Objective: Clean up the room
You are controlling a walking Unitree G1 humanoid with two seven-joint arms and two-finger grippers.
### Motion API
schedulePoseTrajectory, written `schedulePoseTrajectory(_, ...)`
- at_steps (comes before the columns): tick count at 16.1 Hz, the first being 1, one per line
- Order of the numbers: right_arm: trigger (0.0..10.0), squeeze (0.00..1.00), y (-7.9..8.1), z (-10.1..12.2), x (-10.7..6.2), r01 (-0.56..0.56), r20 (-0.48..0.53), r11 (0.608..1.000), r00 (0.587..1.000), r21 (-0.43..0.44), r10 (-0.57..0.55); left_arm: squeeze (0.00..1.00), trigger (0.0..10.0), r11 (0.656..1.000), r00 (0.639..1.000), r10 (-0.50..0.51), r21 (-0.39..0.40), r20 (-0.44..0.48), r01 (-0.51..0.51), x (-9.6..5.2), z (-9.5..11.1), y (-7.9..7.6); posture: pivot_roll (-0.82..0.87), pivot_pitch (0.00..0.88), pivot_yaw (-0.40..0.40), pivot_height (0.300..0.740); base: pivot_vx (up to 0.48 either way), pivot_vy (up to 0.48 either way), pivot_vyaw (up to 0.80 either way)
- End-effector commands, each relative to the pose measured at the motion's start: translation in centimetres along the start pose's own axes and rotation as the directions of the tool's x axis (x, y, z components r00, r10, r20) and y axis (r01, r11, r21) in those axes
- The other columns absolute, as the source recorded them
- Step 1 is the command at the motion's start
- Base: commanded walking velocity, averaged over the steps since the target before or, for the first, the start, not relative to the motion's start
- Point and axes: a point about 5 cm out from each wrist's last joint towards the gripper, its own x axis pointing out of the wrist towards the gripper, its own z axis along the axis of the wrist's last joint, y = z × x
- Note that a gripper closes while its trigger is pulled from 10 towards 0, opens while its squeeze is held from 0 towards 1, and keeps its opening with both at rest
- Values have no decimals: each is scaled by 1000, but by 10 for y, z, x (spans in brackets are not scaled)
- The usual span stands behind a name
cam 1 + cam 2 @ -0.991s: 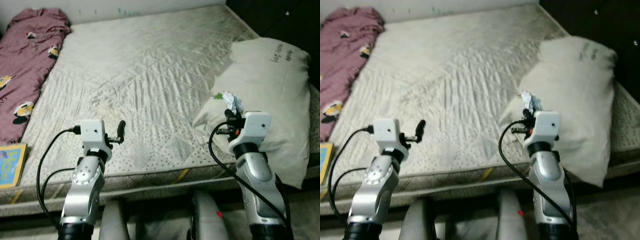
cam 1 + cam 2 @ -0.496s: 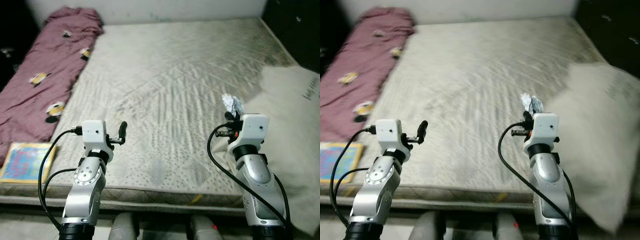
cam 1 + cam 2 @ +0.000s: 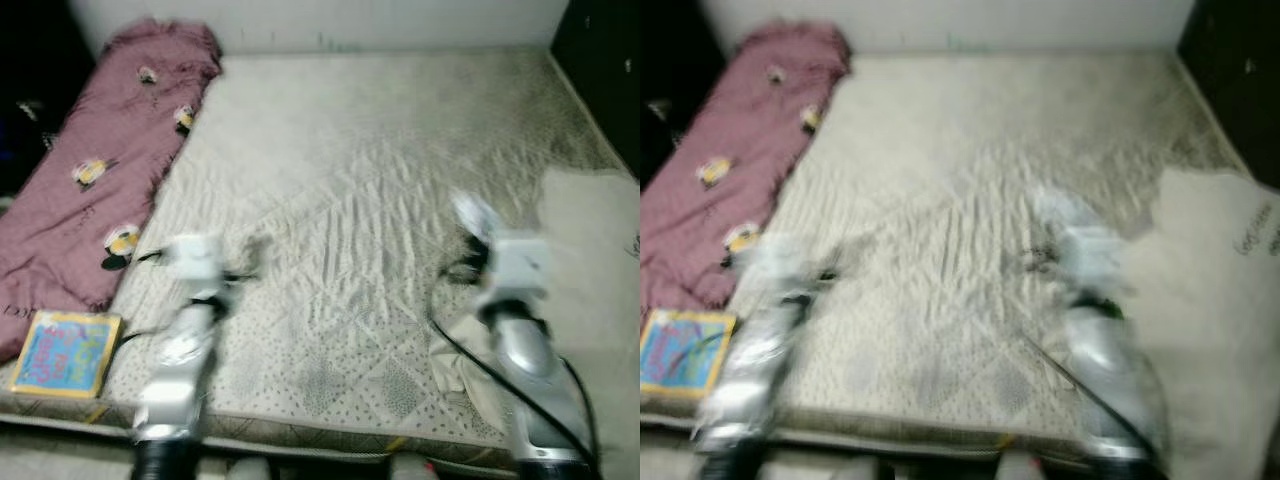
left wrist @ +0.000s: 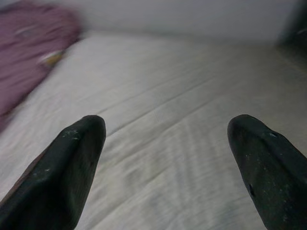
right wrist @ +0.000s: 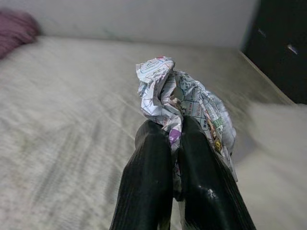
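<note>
- Crumpled paper [image 5: 180, 103], printed and balled up, sits pinched between the closed fingers of the right hand [image 5: 175, 139], held up over the bed [image 3: 370, 200].
- Left hand [image 4: 168, 139] is spread wide with nothing in it, hovering above the quilted mattress.
- Since a second ago the whole head view has swung: the white pillow [image 3: 590, 250] has slid to the right edge, while the maroon blanket [image 3: 110, 170] and a colourful book [image 3: 65, 352] at the bed's near left corner have come further into view. Both arms are blurred, so the robot is turning.
- My reading: the wad is secured, and the robot is carrying it off to find a bin.
</note>
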Motion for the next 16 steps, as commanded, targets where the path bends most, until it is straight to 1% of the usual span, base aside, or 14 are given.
schedulePoseTrajectory(1,10000,0,26,18,8,-75,78,997,994,30,73,0,10000,996,996,87,29,-28,-86,-11,-6,30,-83,0,67,740,0,0,0)
schedulePoseTrajectory(6,10000,0,35,20,15,-83,92,996,993,32,80,0,10000,998,997,70,11,-25,-70,-8,-5,27,-84,0,74,740,0,0,0)
schedulePoseTrajectory(7,10000,0,37,20,16,-89,94,995,992,45,84,0,10000,998,998,64,7,-20,-63,-8,-4,26,-83,0,70,740,0,345,0)
schedulePoseTrajectory(9,10000,0,39,20,16,-96,93,994,991,42,92,0,10000,997,997,70,-7,-18,-70,-8,-4,26,-80,0,64,740,0,480,0)
schedulePoseTrajectory(16,10000,0,36,19,18,-90,92,995,992,41,86,0,10000,999,999,49,-21,-13,-49,-6,-3,24,-85,0,61,740,0,480,0)
